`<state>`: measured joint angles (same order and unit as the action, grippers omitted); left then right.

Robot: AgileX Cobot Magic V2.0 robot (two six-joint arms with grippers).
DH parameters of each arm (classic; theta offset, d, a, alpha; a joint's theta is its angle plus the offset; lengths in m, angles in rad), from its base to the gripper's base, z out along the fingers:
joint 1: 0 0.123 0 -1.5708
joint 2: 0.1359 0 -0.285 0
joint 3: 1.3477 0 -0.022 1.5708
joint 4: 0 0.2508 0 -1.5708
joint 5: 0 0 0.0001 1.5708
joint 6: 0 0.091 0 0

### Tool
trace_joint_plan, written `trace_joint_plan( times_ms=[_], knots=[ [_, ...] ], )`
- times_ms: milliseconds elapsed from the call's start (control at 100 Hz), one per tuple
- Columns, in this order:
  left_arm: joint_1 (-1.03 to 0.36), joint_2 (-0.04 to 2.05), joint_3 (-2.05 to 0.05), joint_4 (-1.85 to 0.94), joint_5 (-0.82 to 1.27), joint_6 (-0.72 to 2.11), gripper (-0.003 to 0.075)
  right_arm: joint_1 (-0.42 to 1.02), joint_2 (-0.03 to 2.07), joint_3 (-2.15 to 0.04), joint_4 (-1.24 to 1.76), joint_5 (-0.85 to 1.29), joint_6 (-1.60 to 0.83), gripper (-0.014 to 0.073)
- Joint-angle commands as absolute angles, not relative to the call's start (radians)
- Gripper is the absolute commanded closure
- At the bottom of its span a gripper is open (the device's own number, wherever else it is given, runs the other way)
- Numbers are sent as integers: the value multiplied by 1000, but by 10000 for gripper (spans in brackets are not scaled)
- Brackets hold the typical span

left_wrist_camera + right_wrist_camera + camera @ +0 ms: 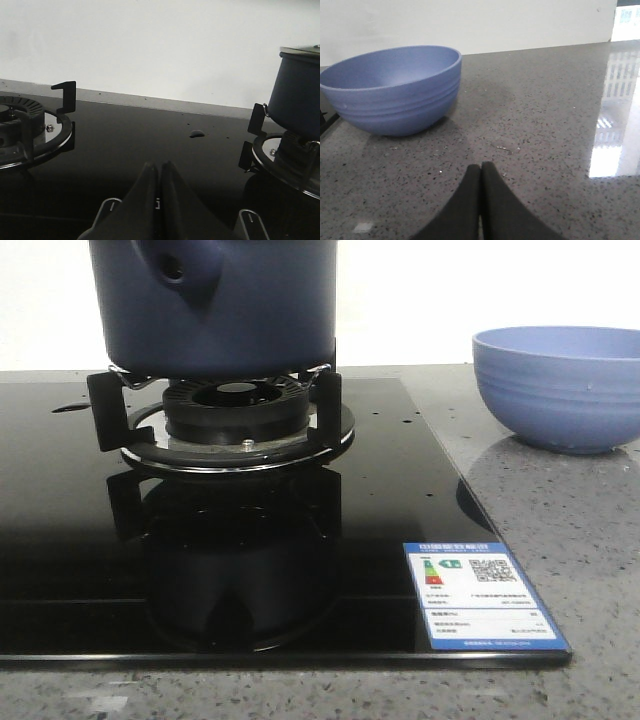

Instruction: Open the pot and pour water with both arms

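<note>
The dark navy-blue pot (215,305) stands on the burner's black pan supports (225,415); its stubby handle with a round hole (178,268) faces the camera. Its top is cut off in the front view. In the left wrist view the pot (297,95) shows at the edge, with a pale rim or lid edge on top. My left gripper (159,165) is shut and empty, low over the black glass hob. My right gripper (481,167) is shut and empty, low over the grey counter, near the light-blue bowl (392,87). Neither gripper shows in the front view.
The light-blue ribbed bowl (560,385) stands on the speckled counter right of the hob. A second burner (27,127) lies left of my left gripper. A blue energy label (480,595) is stuck at the hob's front right corner. A white wall runs behind.
</note>
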<state>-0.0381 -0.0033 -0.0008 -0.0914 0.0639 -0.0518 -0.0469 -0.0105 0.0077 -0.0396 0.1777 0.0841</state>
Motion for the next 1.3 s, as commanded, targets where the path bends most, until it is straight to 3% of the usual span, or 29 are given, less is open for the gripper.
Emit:
trace_joint_plan(
  times_ms=[0, 1020, 1290],
  knots=[
    [-46, -31, 32, -92, -15, -62, 741, -52, -27, 32, -53, 99, 81, 655],
    [-46, -31, 32, -96, -15, -62, 741, -52, -27, 32, -51, 44, 81, 655],
    [-46, -31, 32, -177, -15, -62, 741, -52, -27, 32, 116, 27, 81, 655]
  ],
)
